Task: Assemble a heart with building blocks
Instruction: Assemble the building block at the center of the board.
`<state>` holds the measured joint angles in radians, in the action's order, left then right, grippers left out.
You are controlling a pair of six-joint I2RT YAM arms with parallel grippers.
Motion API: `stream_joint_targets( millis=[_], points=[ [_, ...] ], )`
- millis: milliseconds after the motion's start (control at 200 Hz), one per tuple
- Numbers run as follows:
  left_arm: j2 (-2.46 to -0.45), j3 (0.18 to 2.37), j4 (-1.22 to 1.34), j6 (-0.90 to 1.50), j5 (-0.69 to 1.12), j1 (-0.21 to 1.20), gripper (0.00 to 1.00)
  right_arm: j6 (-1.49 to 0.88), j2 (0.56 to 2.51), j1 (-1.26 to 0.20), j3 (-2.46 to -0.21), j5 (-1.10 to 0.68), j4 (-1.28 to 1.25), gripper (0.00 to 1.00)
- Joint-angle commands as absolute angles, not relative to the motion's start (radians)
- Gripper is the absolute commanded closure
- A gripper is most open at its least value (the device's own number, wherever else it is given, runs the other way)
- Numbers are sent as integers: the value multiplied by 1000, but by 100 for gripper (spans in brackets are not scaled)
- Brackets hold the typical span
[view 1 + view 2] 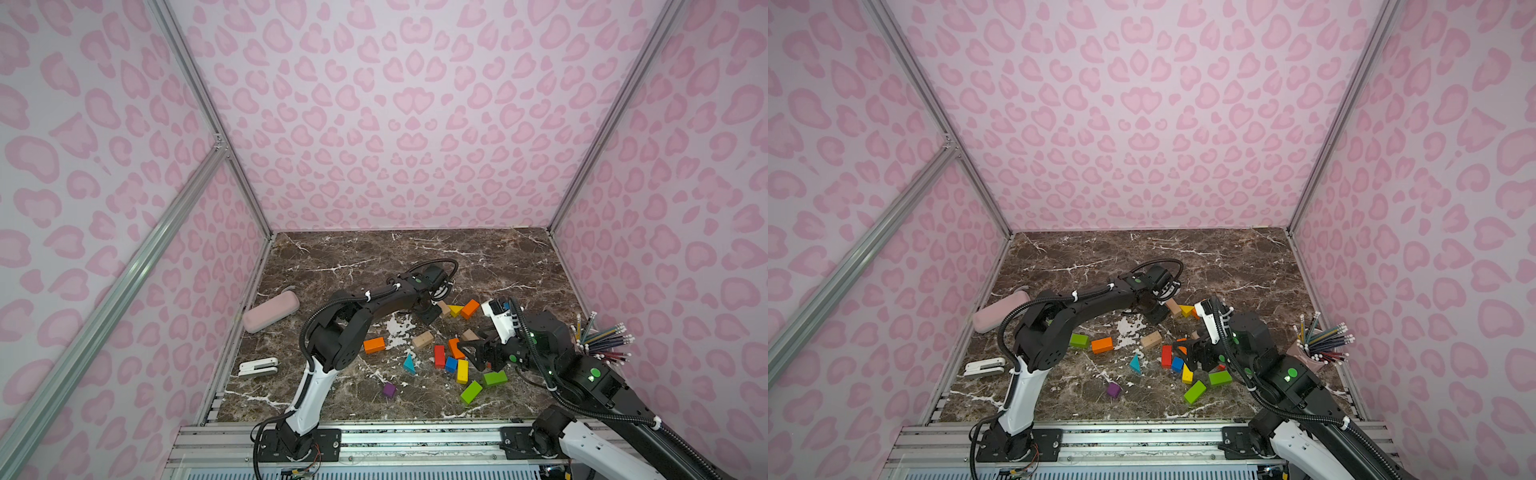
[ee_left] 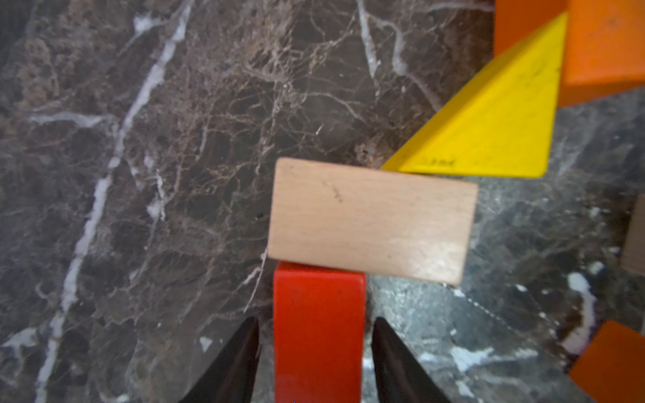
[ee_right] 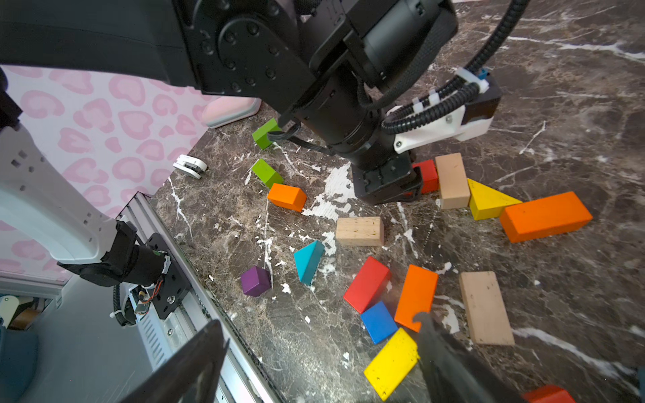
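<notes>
Left wrist view: left gripper [image 2: 316,319] straddles a red brick [image 2: 319,349], fingers parted, a thin gap showing on each side, no contact. The brick lies flat on the marble table [image 2: 139,174], its end butting the long side of a plain wood brick [image 2: 370,219]. That brick's corner meets a yellow wedge [image 2: 495,125], which touches an orange brick [image 2: 607,45].

Right wrist view: right gripper [image 3: 319,321] spread wide, holding nothing, over a loose cluster of blue brick [image 3: 378,322], yellow brick [image 3: 391,363] and second orange brick [image 3: 417,296]. Purple cube [image 3: 256,281] and teal wedge [image 3: 309,260] lie apart.
</notes>
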<state>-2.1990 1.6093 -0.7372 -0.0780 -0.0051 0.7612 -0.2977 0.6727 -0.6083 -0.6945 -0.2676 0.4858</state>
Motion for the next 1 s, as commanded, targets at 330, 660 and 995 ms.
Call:
stream_joint_targets(
  millis=[330,660,995],
  points=[
    [-1968,1570,-713,-66,70,753,10,-287,826,-502,-788,-220,567,17],
    [-1764,1476,-636,-37,147,697,1,-312,970,-420,-840,-126,678,25],
    [-1561,1354,-513,-20,283,591,1,-322,1150,-411,-862,-71,729,35]
  ],
)
